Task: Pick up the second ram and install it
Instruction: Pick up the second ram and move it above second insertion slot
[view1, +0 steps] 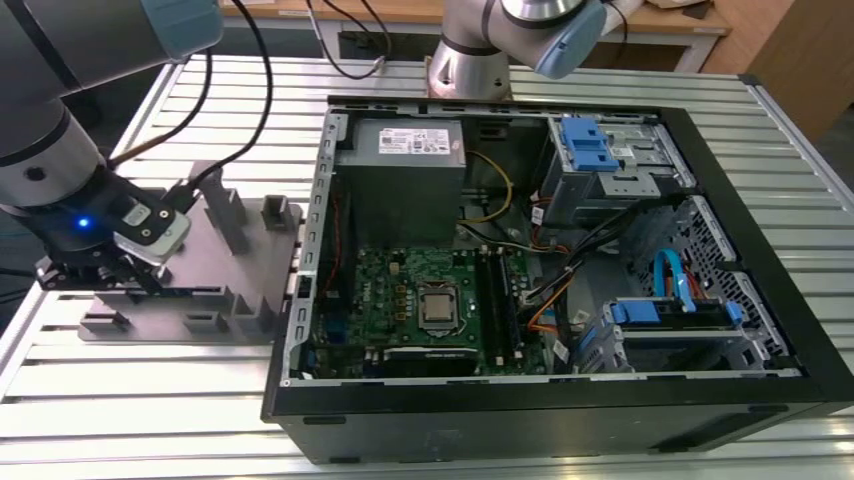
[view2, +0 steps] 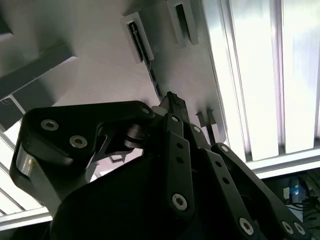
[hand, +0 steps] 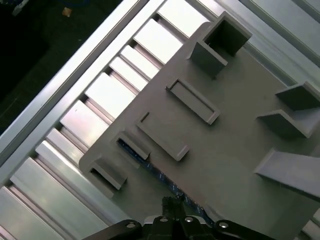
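Over the grey fixture plate (view1: 200, 265), at the exterior view's left, your gripper (hand: 171, 204) hung at the second ram (hand: 137, 155), which stood edgewise in its slot; whether the jaws had closed, you could not tell.

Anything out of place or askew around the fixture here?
Nothing stands out. The second ram stands on edge in the fixture plate's holders, in line with them, and the gripper sits right over it.

Looking like a robotics lab. An opened PC case (view1: 534, 425) is lying on a slatted aluminium worktop (view1: 147, 400), a robot arm (view1: 470, 65) standing behind.
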